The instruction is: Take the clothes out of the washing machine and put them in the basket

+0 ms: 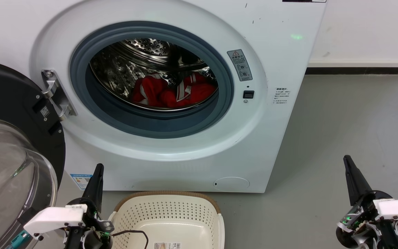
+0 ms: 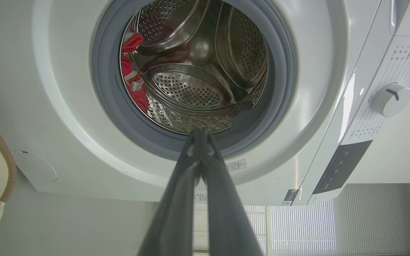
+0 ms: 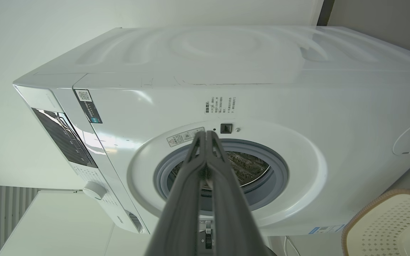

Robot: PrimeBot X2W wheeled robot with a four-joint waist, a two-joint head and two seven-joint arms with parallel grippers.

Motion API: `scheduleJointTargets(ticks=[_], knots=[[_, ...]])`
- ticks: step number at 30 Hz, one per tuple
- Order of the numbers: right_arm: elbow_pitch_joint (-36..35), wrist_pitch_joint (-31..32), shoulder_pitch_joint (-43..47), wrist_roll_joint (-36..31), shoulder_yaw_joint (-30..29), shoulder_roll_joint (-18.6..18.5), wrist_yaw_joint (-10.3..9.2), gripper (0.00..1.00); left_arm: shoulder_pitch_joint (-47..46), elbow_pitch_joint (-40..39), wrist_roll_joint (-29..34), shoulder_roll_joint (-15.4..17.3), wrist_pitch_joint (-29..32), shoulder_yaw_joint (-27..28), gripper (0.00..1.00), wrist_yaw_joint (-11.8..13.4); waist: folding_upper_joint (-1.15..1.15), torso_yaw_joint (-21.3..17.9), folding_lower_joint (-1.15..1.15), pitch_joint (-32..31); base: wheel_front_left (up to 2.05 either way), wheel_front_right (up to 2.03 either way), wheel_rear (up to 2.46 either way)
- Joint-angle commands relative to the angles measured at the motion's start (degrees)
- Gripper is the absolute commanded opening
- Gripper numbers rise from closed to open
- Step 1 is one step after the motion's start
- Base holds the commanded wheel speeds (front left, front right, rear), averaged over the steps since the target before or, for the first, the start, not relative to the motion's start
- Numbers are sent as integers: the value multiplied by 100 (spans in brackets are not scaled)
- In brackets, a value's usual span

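Note:
The white washing machine point(image 1: 171, 162) stands with its porthole open. Red clothes point(image 1: 171, 91) with white stripes lie at the bottom of the steel drum; in the left wrist view the clothes point(image 2: 135, 94) show at the drum's left side. The cream basket point(image 1: 168, 214) with a brown rim sits on the floor right before the washer, and nothing lies in the part I see. My left gripper point(image 1: 98, 169) is shut and empty, held high to the basket's left. My right gripper point(image 1: 347, 160) is shut and empty, well off to the right over the floor. Both gripper tips meet in the wrist views point(image 2: 199, 132) point(image 3: 206, 133).
The washer's black-framed glass door point(image 1: 12, 155) hangs open at the far left, close to my left arm. Grey floor point(image 1: 340, 121) stretches to the right of the washer up to a white wall with a dark skirting point(image 1: 358, 70).

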Motion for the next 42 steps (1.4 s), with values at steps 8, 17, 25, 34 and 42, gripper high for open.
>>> scheduleJointTargets(ticks=[8, 17, 25, 34, 42], knots=[[11, 2, -70, -25, 3, 17, 0, 0, -34, -2, -12, -12, 9, 17, 0, -22, 0, 0, 0, 0, 0, 0, 0], [11, 2, -70, -25, 3, 17, 0, 0, -34, -2, -12, -12, 9, 17, 0, -22, 0, 0, 0, 0, 0, 0, 0], [11, 2, -70, -25, 3, 17, 0, 0, -34, -2, -12, -13, 9, 17, 0, -22, 0, 0, 0, 0, 0, 0, 0], [11, 2, -70, -25, 3, 17, 0, 0, -34, -2, -12, -13, 9, 16, 0, -22, 0, 0, 0, 0, 0, 0, 0], [11, 2, -70, -25, 4, 17, 0, 0, -34, -2, -12, -13, 10, 16, 0, -22, 0, 0, 0, 0, 0, 0, 0]])
